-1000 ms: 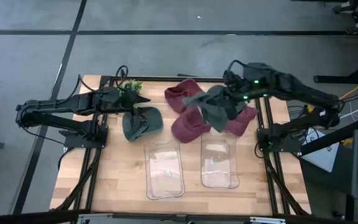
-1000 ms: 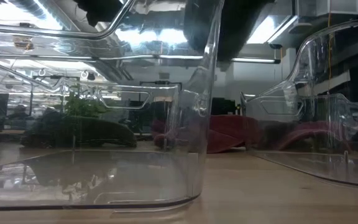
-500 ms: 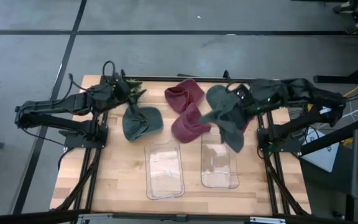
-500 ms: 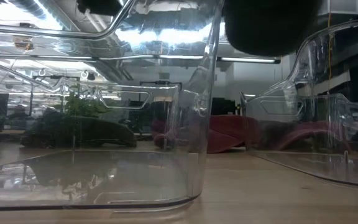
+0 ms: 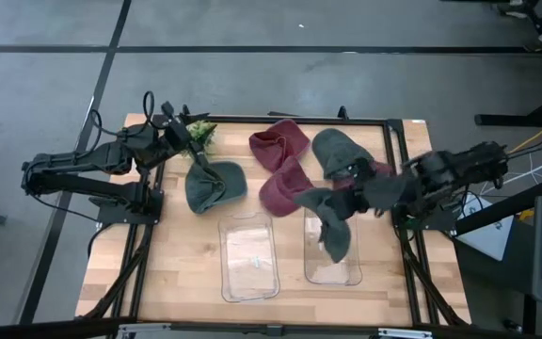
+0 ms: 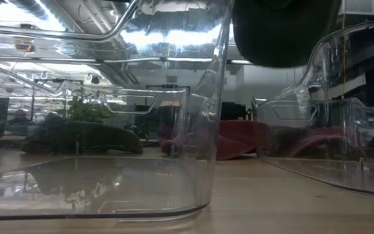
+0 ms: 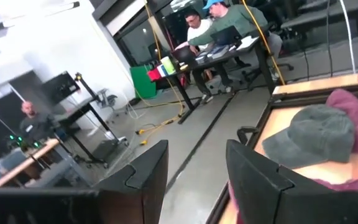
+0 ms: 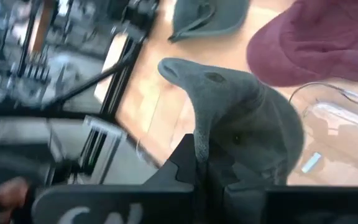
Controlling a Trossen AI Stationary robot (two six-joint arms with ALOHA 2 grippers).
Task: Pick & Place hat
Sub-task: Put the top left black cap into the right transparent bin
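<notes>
A dark grey cap [image 5: 333,229] hangs from my shut right gripper [image 5: 354,196] above the right clear bin [image 5: 335,275]; the low view shows it [image 6: 283,34] high over the bin. In the right wrist view the cap [image 8: 241,115] stretches out beyond my right gripper [image 8: 207,158]. A second grey cap [image 5: 337,151] lies at the table's far right, next to two maroon caps [image 5: 285,186]. A green cap [image 5: 216,185] lies flat near my left gripper [image 5: 194,141], which is open [image 7: 197,155], raised at the far left and touching nothing. My right gripper pinches the dark grey cap between its two fingers at a bunched fold of its edge [image 8: 201,140]. The fingers come at it at a slant from the table's right side. The cap is lifted clear and hangs slack below and beyond the fingers, over the right bin.
A left clear bin [image 5: 250,275] stands beside the right one near the table's near edge. A small green plant [image 5: 200,129] sits at the far left by my left gripper. Bare wood shows at the near left. People sit at desks beyond the table [image 7: 219,28].
My right gripper has carried the dark grey cap from above the maroon caps toward the table's near side, so it now hangs over the right bin. My left gripper has drawn back toward the far left edge, away from the green cap.
</notes>
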